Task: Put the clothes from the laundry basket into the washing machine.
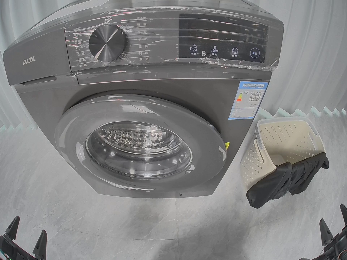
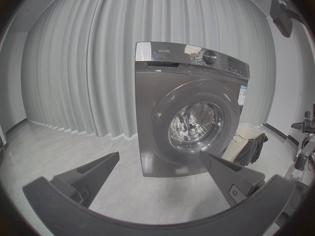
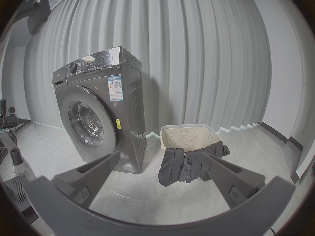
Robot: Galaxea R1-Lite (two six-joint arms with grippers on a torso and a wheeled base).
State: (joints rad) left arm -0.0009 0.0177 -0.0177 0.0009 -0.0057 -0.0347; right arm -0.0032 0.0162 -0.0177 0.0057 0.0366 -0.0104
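A grey front-loading washing machine (image 1: 144, 91) stands in front of me with its round door (image 1: 139, 148) shut. To its right sits a cream perforated laundry basket (image 1: 285, 138), and dark clothes (image 1: 285, 179) hang over its near rim. The machine (image 2: 190, 108), the basket (image 2: 241, 136) and the clothes (image 2: 252, 149) also appear in the left wrist view. The basket (image 3: 187, 136) and the clothes (image 3: 187, 163) lie straight ahead in the right wrist view, beside the machine (image 3: 98, 112). My left gripper (image 1: 25, 237) is open, low at the left. My right gripper (image 1: 334, 222) is open, low at the right, short of the basket.
Pale pleated curtains (image 3: 203, 56) hang behind the machine and basket. The floor (image 1: 144, 217) is smooth grey tile, bare between me and the machine. A dark baseboard (image 3: 279, 136) runs along the wall on the right.
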